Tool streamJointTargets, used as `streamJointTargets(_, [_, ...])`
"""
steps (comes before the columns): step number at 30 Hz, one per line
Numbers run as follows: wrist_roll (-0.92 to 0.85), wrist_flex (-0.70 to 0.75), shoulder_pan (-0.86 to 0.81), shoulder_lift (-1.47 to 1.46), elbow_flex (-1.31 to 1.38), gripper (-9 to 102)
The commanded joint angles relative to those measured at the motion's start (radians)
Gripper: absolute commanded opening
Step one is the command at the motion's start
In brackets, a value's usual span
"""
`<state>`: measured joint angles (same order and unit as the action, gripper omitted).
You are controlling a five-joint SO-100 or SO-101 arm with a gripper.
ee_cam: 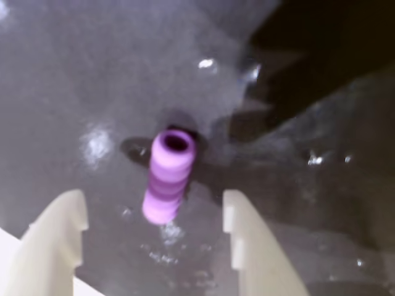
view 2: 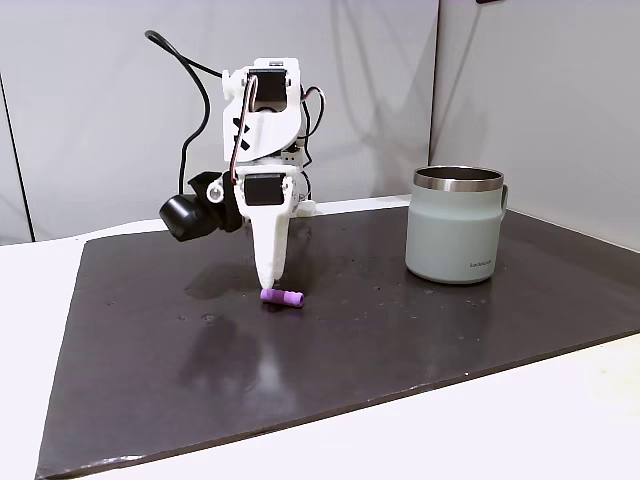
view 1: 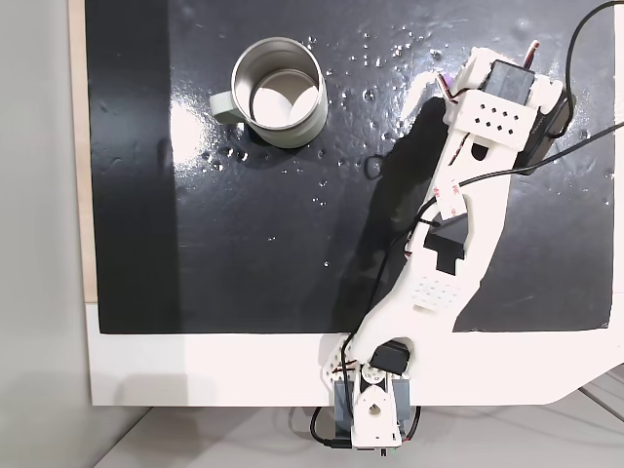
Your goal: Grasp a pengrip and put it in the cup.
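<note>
Dark glossy mat point(view 1: 263, 195) on a white table point(view 1: 195, 370), grey walls behind, specks of glare on the mat.

Gripper point(ee_cam: 154, 216) is spread, nothing pinched: in the wrist view two white fingers point(ee_cam: 52, 237) stand either side of the pengrip point(ee_cam: 166, 176), gaps on both sides, no contact. The pengrip lies flat on the mat, hollow end facing toward the camera, near end about level with the fingertips. In the side fixed view the gripper point(view 2: 270, 275) points straight down with its tip just above or at the pengrip point(view 2: 283, 297); can't tell if it touches. Cup point(view 2: 455, 225) is upright, well apart to the right there, empty as far as the top fixed view shows point(view 1: 278, 93).

Risks, as judgement:
- Only the near end sits between the fingertips, so closing now could catch just the end and squirt the pengrip forward. Needs to go a bit further in or lower first.
- It's round and on a slick mat, so a one-sided touch could roll it.
- Looks soft, so a hard squeeze may deform it and let it slip on the lift.
- Cup is far off, so a weak pinch could drop it in transit or on the rim.

View differences: wrist view gives finger spacing and the pengrip's ribbing. Side view gives height off the mat and the distance to the cup. Top view gives the cup's inside and handle, with the arm point(view 1: 458, 234) stretched to the upper right.
</note>
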<state>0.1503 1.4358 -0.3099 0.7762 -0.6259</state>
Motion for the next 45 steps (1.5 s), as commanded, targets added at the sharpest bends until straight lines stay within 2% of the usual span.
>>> streamJointTargets(1, [-0.002, -0.009, 0.011, 0.0, 0.072, 27])
streamJointTargets(12, [-0.031, -0.084, 0.018, -0.057, 0.097, 24])
streamJointTargets(24, [-0.034, -0.129, -0.002, -0.132, 0.08, 1])
streamJointTargets(30, [-0.021, -0.129, -0.011, -0.074, 0.095, 0])
streamJointTargets(40, [0.003, 0.071, 0.08, 0.212, 0.095, 0])
streamJointTargets(45, [0.032, 0.161, 0.172, 0.275, 0.207, 0])
